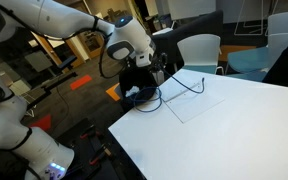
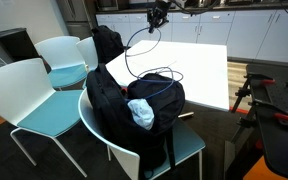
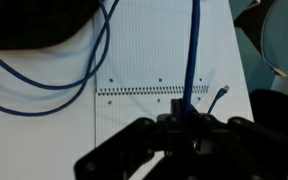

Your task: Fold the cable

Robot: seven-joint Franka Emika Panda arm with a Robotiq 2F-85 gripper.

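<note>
The cable is thin and dark blue. In the wrist view it (image 3: pixel 193 50) runs straight up from between the jaws, more of it loops at the upper left, and a small plug end (image 3: pixel 221 92) lies on the table beside the fingers. My gripper (image 3: pixel 184 120) is shut on the cable. In an exterior view the gripper (image 2: pixel 159 12) is raised above the far side of the white table (image 2: pixel 199 70), and the cable (image 2: pixel 131 52) hangs from it in a long loop. In an exterior view the cable (image 1: pixel 189 88) trails across the table from the gripper (image 1: pixel 162 69).
A flat spiral-bound lined sheet (image 3: pixel 154 50) lies on the table under the gripper; its outline also shows in an exterior view (image 1: pixel 196 102). A bulky black backpack (image 2: pixel 134 100) sits on a teal chair (image 2: pixel 184 150) at the table's edge. More chairs (image 2: pixel 29 95) stand around it.
</note>
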